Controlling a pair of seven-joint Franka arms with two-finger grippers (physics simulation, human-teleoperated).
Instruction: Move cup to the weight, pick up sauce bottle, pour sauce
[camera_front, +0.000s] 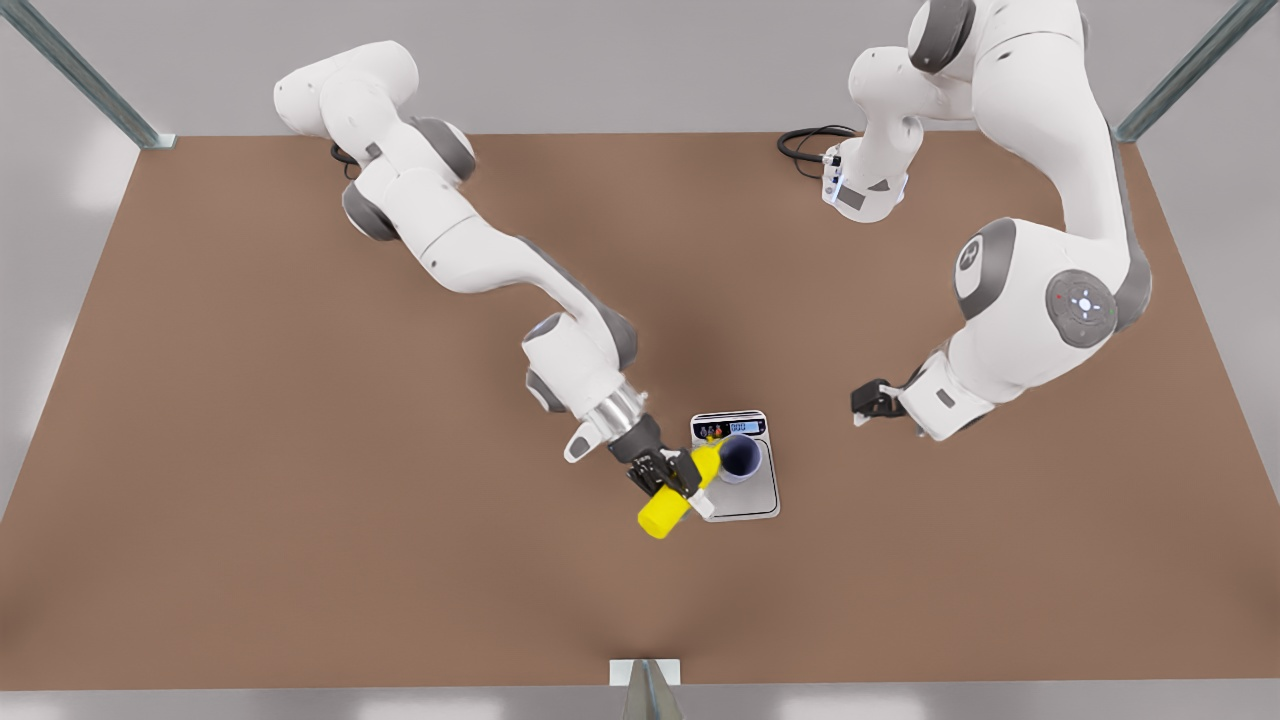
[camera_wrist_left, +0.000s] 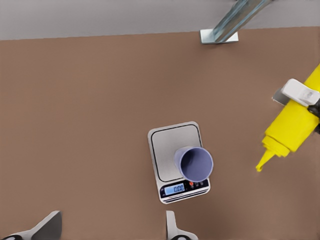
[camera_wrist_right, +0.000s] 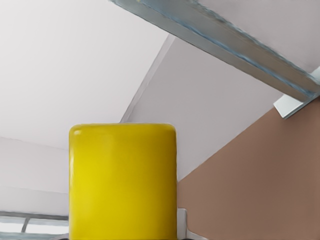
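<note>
A: Bottle (camera_front: 667, 508)?
B: Clamped in right gripper (camera_front: 672, 478), tilted, nozzle aimed at the cup (camera_front: 741, 458) on the scale (camera_front: 750, 500).
A: Left gripper (camera_front: 868, 403)?
B: Fingers apart, waiting near the scale.

Sauce bottle (camera_front: 668, 508): bright yellow, nozzle included. Cup (camera_front: 741, 458): lavender-blue, darker inside. Weight (camera_front: 750, 495): silver-grey plate, dark strip, pale-blue lit display. Counter (camera_front: 300, 500): plain matte brown. Arms: white with grey joints. Right end effector (camera_front: 672, 478): black, white fingers.
</note>
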